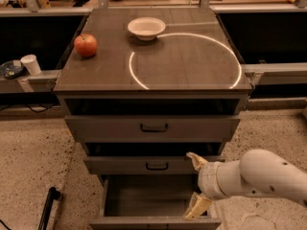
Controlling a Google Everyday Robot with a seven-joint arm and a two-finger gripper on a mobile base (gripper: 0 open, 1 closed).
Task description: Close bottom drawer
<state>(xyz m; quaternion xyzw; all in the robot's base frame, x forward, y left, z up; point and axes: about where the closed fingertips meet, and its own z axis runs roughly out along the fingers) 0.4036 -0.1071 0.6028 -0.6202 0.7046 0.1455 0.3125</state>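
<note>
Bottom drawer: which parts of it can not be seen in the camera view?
- Bottom drawer front and handle: cut off by the picture's lower edge.
- Its right side wall: partly hidden behind the open gripper at the drawer's right.
- Arm: cut off by the right edge.

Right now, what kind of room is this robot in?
Probably a test lab or workshop, not a home: a lone drawer cabinet with an apple and bowl on top, on a speckled floor. The claw hangs open by the bottom drawer, which is pulled out.
</note>
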